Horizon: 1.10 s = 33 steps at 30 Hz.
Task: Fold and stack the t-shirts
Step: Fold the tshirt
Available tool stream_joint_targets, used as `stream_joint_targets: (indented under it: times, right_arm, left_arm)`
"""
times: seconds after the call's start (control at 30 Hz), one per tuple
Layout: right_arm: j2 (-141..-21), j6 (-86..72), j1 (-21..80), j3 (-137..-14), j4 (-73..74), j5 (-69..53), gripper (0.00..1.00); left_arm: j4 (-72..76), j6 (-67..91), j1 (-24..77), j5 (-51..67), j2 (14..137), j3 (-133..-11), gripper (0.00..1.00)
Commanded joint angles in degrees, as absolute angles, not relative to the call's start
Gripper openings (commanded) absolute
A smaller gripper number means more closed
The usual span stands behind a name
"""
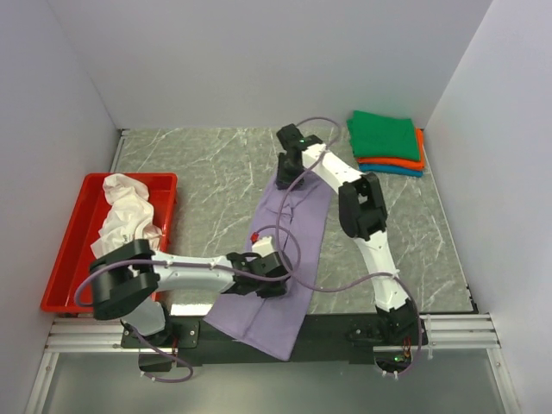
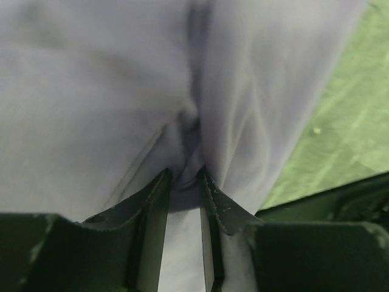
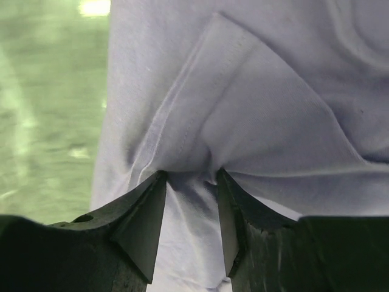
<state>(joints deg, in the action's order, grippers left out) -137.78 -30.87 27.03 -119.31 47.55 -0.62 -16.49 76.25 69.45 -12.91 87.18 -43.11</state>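
Observation:
The lavender t-shirt (image 1: pixel 289 237) lies in a long folded strip down the middle of the table, its near end hanging over the front edge. My left gripper (image 1: pixel 269 274) is opening on its near part, with cloth bunched between the fingertips (image 2: pixel 184 173). At the strip's far end, my right gripper (image 1: pixel 288 169) is partly open over a gathered fold by a hem (image 3: pixel 191 173). The white t-shirt (image 1: pixel 125 216) lies crumpled in the red tray (image 1: pixel 65 250). Folded green (image 1: pixel 384 134), orange (image 1: pixel 412 162) and teal (image 1: pixel 392 170) t-shirts form a stack at the back right.
The red tray stands along the left side of the marble-patterned table (image 1: pixel 198 172). White walls close in the left, back and right. A metal rail (image 1: pixel 448 332) with the arm bases runs along the near edge.

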Motion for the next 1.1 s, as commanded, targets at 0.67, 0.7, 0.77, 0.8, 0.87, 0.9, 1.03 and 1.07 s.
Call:
stream_joint_targets:
  times: [0.67,0.7,0.77,0.8,0.87,0.9,1.03,1.07]
  right_arm:
    - [-108.65,-28.03,20.3,-104.45,38.17,-5.53,0.58]
    - [-106.89,-29.43,20.39,-101.11,36.75,-5.71,0.58]
    - [-101.79,-30.23,20.39,-91.79,32.53,-7.11,0.57]
    - [-99.86,-31.1,20.39,-88.71,31.13,-7.38,0.57]
    - [-94.94,-31.29,20.39,-81.23,28.14,-7.73,0.56]
    - [-93.62,-31.9,20.39,-79.21,27.69,-7.47,0.56]
    - [-85.46,-32.7,20.39,-68.41,25.14,-8.61,0.56]
    - [-83.95,-32.87,20.39,-66.73,24.88,-8.35,0.56]
  left_arm:
    - [-13.97,51.7,43.35,-6.51,92.17,-69.38,0.43]
    - [-15.19,48.46,42.9,-7.03,97.07,-72.22,0.42]
    - [-16.7,44.23,41.84,-6.5,101.49,-79.67,0.4]
    - [-17.66,41.51,41.84,-7.37,105.6,-82.24,0.4]
    - [-18.98,38.42,41.75,-9.13,109.58,-86.55,0.4]
    - [-20.29,37.02,41.75,-10.53,113.86,-91.27,0.4]
    - [-26.88,36.04,41.05,-14.15,123.73,-102.29,0.39]
    - [-27.16,35.95,40.78,-14.59,125.14,-104.57,0.39]
